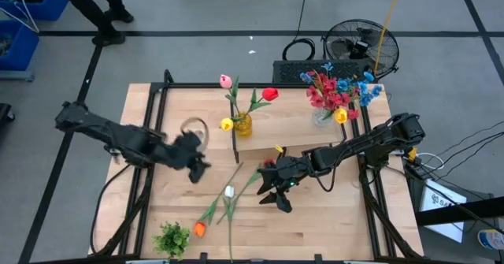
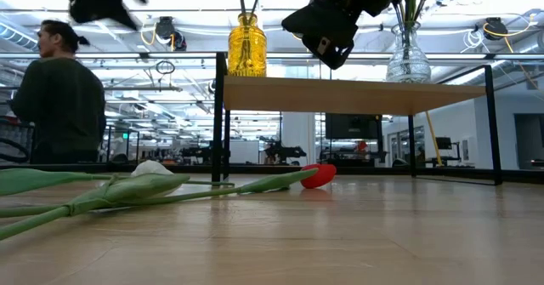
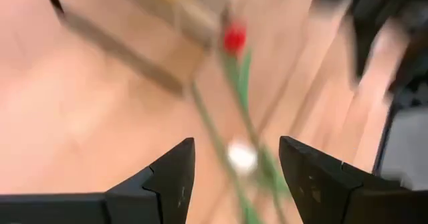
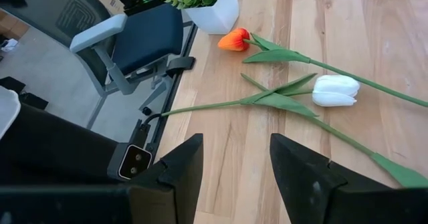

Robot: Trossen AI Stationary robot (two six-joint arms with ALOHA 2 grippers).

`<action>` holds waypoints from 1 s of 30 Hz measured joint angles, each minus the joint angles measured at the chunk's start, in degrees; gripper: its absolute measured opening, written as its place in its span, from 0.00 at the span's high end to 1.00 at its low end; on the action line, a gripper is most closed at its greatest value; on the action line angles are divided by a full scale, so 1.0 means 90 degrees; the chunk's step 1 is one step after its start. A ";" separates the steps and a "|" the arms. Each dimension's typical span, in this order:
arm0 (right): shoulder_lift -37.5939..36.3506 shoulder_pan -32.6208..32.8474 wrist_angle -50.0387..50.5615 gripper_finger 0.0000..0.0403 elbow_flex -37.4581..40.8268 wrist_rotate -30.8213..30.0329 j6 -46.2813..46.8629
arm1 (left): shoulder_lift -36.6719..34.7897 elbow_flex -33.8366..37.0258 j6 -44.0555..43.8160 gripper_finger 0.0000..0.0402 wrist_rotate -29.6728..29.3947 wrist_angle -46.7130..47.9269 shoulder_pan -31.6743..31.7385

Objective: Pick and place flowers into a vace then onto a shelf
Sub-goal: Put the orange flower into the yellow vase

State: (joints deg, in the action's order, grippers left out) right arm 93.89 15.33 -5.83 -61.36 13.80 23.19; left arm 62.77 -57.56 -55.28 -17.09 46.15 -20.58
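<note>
Near the counter's middle, the right gripper hangs with its fingers released and holding nothing, just beside the loose flowers: a white tulip, an orange tulip and a red tulip lie flat with stems crossing, toward the front edge. The left gripper hovers left of centre, fingers also spread and empty, looking down on the same stems. On the shelf along the back edge stand a yellow vase with three tulips and a clear vase full of blossoms.

To pick well, I'd choose one stem clear of the crossing, descend with the fingers straddling it crosswise, and close mid-stem, not on the head. A grasp at the crossing would likely drag a second flower.
</note>
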 joint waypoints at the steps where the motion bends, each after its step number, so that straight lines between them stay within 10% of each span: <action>1: 0.0000 0.0000 -0.0016 0.59 0.0000 0.0000 0.0005 | 0.0222 0.0002 -0.0158 0.44 0.0287 0.0092 -0.0035; 12: 0.0000 0.0002 -0.0048 0.59 0.0000 -0.0005 0.0011 | 0.2517 0.0002 -0.1440 0.44 0.2798 -0.0346 -0.0732; 30: 0.0000 -0.0002 -0.0138 0.59 0.0000 -0.0022 -0.0547 | 0.4072 -0.0003 -0.1989 0.45 0.3169 -0.1589 -0.1360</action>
State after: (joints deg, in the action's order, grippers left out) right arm 93.89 15.31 -7.07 -61.36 13.61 18.27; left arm 99.41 -57.58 -73.18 11.43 31.85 -32.82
